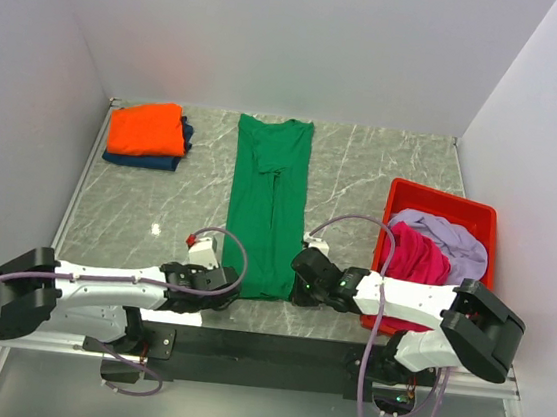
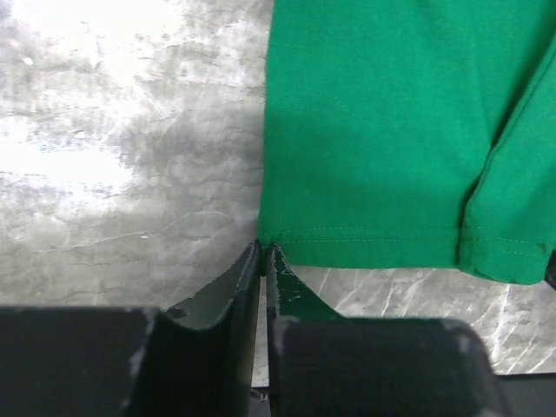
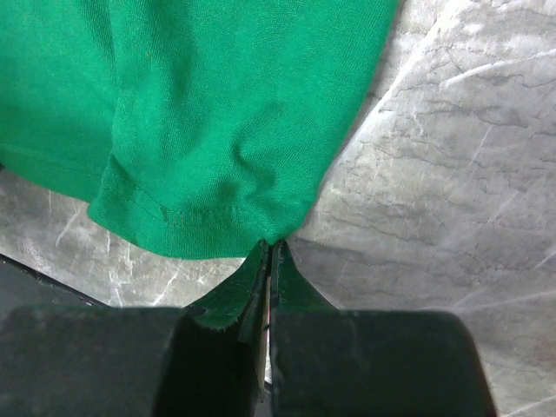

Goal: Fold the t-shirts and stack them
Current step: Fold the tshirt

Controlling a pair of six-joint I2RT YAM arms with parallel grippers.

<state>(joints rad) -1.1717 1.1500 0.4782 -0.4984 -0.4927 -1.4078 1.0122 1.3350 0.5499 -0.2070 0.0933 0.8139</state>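
Your green t-shirt point(image 1: 269, 207) lay mid-table point(image 1: 364, 168) as a long narrow strip, collar at the far end, hem at the near edge. Your right gripper point(image 3: 268, 248) was clenched on the hem's right corner, with the cloth puckered into its tips. Your left gripper point(image 2: 263, 249) sat at the hem's left corner, jaws down to a sliver, tips touching the edge; couldn't tell whether any cloth was caught. The orange t-shirt point(image 1: 147, 128) lay folded on the navy t-shirt point(image 1: 153, 162), far left. The magenta t-shirt point(image 1: 416, 254) and lilac t-shirt point(image 1: 451, 238) were bunched in the red bin point(image 1: 441, 197) on the right.
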